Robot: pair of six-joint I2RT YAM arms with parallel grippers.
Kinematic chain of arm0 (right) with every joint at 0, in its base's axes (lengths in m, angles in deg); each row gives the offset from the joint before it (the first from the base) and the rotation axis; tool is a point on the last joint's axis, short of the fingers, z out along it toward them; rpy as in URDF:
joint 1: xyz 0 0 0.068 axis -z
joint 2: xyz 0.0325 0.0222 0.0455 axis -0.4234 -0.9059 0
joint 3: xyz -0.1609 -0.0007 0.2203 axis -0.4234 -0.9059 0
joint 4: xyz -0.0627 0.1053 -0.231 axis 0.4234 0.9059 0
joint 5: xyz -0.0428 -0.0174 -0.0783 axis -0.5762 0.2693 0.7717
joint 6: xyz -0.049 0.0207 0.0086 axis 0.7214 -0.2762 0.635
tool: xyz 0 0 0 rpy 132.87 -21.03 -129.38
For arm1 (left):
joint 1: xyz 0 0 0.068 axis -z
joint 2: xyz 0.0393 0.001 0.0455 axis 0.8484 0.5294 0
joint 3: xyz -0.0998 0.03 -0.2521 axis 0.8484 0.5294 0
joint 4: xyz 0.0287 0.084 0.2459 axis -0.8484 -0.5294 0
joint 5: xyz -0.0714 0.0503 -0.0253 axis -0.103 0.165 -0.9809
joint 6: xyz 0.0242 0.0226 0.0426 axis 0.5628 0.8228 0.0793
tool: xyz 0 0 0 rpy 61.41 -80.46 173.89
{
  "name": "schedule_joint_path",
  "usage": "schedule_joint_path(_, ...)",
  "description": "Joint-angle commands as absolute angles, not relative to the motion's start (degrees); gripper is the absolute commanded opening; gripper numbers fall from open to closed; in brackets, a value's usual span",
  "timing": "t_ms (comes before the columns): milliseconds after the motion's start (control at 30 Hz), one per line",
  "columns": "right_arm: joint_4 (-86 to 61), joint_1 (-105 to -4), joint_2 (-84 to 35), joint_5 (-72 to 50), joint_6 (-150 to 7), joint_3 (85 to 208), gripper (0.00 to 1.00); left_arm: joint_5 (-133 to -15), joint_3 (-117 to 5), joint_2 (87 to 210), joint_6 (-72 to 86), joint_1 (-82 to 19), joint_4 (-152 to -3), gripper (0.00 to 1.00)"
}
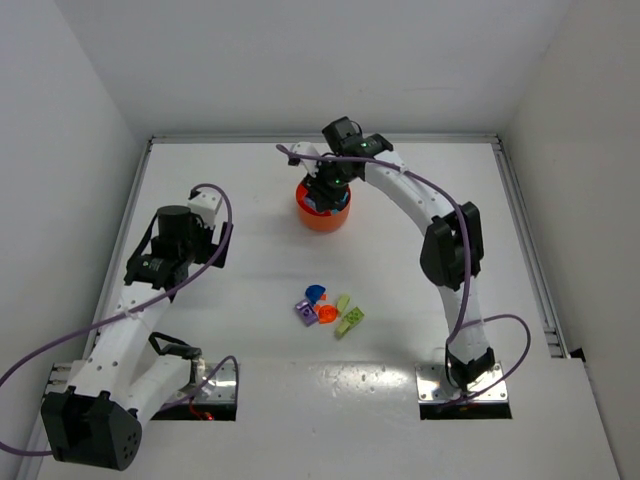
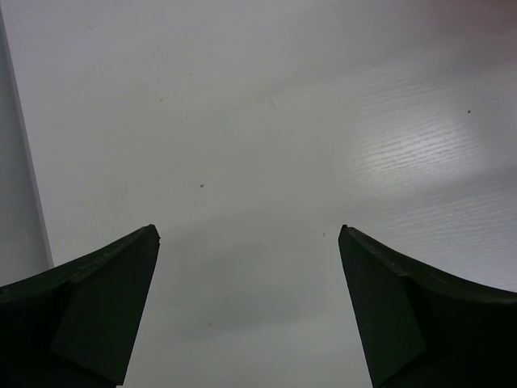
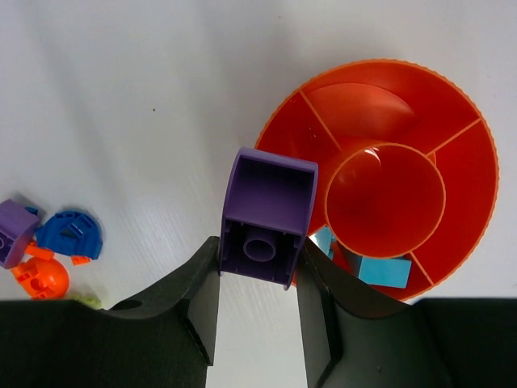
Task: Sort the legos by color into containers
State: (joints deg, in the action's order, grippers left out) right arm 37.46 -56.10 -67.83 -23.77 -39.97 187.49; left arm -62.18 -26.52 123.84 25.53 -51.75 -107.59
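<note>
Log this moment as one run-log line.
right gripper: shut on purple brick, at tray edge | left gripper: open, empty, over table | teal bricks: in tray | loose legos: unsorted on table

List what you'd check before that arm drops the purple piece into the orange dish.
1. Grip: ok. The right gripper clamps the purple brick on both sides.
2. Brick over a wedge of the orange tray: cannot tell; it overlaps the tray's rim.
3. No colour mix: cannot tell; teal pieces lie in a wedge close by, and the dividers there are hidden.
4. Other arm clear: ok; the left gripper is open over the table, away from the tray.
</note>
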Motion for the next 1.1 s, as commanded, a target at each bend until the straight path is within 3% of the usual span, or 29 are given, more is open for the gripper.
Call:
schedule_joint_path(0, 37.32, -55.99, -68.41, -23.04, -38.82, 189.37, 0.1, -62.76, -27.27, 123.9, 25.69, -51.8, -107.04, 1.0)
schedule_joint_path(400, 35.03, -55.99, -70.08, -20.66, -39.34, 189.99, 0.14, -62.76, -27.27, 123.9, 25.69, -51.8, -107.04, 1.0)
schedule_joint_path(567, 33.02, -55.99, -69.55, -20.04, -40.05, 188.84, 0.24, -62.76, -27.27, 123.9, 25.69, -51.8, -107.04, 1.0)
schedule_joint_path(667, 31.7, -55.99, -68.42, -20.04, -40.66, 188.23, 0.4, -62.76, -27.27, 123.9, 25.69, -51.8, -107.04, 1.0)
schedule_joint_path(767, 30.56, -55.99, -67.62, -20.04, -41.28, 186.74, 0.44, -62.76, -27.27, 123.37, 25.69, -51.8, -107.04, 1.0)
schedule_joint_path(833, 30.55, -55.99, -67.01, -20.04, -41.28, 186.73, 0.53, -62.76, -27.27, 123.37, 25.69, -51.8, -107.04, 1.0)
schedule_joint_path(1067, 31.07, -55.99, -63.67, -20.57, -42.5, 185.59, 0.54, -65.56, -27.79, 122.59, 27.27, -51.8, -107.92, 1.0)
